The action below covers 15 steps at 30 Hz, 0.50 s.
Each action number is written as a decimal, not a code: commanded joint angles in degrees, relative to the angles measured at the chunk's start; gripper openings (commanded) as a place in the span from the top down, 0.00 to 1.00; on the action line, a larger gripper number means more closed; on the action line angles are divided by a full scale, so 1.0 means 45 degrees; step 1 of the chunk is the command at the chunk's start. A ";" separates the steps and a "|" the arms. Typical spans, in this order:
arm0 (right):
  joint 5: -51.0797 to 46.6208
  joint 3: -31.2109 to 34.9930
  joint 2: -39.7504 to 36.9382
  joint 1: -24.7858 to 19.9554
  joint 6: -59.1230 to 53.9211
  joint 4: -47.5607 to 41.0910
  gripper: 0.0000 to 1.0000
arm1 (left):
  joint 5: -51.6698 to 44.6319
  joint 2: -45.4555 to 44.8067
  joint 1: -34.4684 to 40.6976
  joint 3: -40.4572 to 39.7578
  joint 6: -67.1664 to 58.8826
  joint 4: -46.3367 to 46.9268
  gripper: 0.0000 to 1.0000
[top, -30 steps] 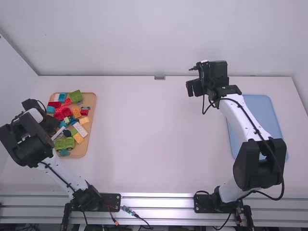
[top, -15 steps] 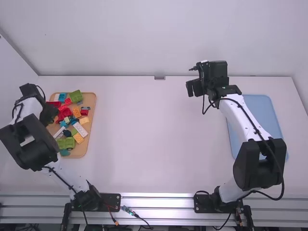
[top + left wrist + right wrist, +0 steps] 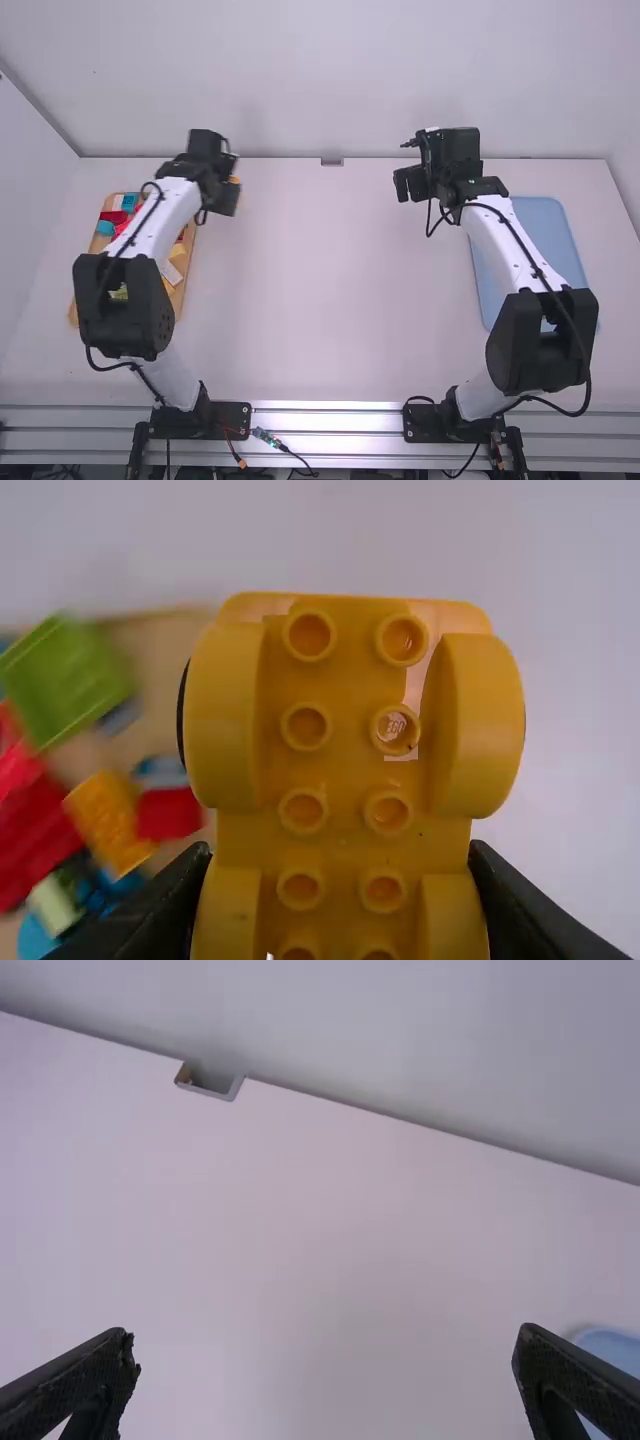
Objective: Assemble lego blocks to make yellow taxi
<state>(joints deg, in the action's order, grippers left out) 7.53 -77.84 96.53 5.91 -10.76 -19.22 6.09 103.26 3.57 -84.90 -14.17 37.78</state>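
Gripping: the left gripper [image 3: 226, 192] has its black fingers clamped on either side of a yellow plastic chassis [image 3: 345, 720] with rounded wheel arches and two rows of hollow round studs.
Chassis position: raised above the white table [image 3: 310, 290], just beyond the far right corner of the tan wooden tray [image 3: 177, 302].
Tray contents: assorted plastic blocks, among them a bright green block [image 3: 68, 680], a small orange block [image 3: 104, 822] and a red block [image 3: 168, 812].
Left arm [image 3: 148, 230]: reaches over the tray, hiding part of the load.
Right gripper [image 3: 409, 185]: fingers released and spread wide, above the table, well to the right of the tray.
Light-blue rounded panel [image 3: 545, 240]: lies on the table, farther right of the tray than the right gripper.
Grey bracket [image 3: 210, 1090]: at the table's far edge, right of the tray.
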 commanded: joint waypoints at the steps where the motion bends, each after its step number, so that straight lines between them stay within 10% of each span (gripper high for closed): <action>1: -0.0010 -0.0389 -0.0150 -0.0287 0.0102 -0.0155 0.01 | -0.1564 -0.0305 0.1375 -0.0209 -0.4508 0.0513 0.97; 15: 0.0024 -0.0389 -0.0946 -0.1069 0.0427 -0.1166 0.01 | -0.2555 -0.0154 0.5571 0.2234 -1.0507 0.2014 0.93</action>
<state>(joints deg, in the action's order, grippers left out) 7.51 -77.84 94.15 1.04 -9.17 -24.38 -5.13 103.26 27.79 -77.69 -55.00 46.94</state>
